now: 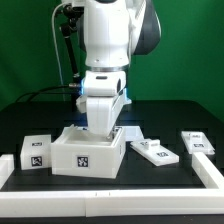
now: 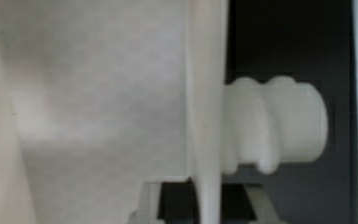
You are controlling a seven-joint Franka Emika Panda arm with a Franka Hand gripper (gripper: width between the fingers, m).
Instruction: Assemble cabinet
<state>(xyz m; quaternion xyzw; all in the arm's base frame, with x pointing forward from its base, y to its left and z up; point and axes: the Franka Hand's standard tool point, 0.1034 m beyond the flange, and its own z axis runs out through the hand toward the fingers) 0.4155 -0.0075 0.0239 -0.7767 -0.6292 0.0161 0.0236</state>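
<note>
The cabinet [image 1: 88, 152], a white box with a black-and-white tag on its front, stands in the middle of the black table. My gripper [image 1: 104, 126] reaches down from above into its top at the far side, where the fingertips are hidden by the box. In the wrist view a thin white wall of the cabinet [image 2: 206, 100] runs edge-on between the two dark fingers [image 2: 176, 200]. My gripper [image 2: 208, 200] is shut on that wall. A white ribbed round knob [image 2: 279, 120] sticks out from one side of the wall.
A small white tagged cube [image 1: 36, 151] sits at the exterior view's left of the cabinet. Two flat white tagged panels [image 1: 155, 151] [image 1: 198, 143] lie to its right. A white rail [image 1: 212, 172] borders the table's front and sides.
</note>
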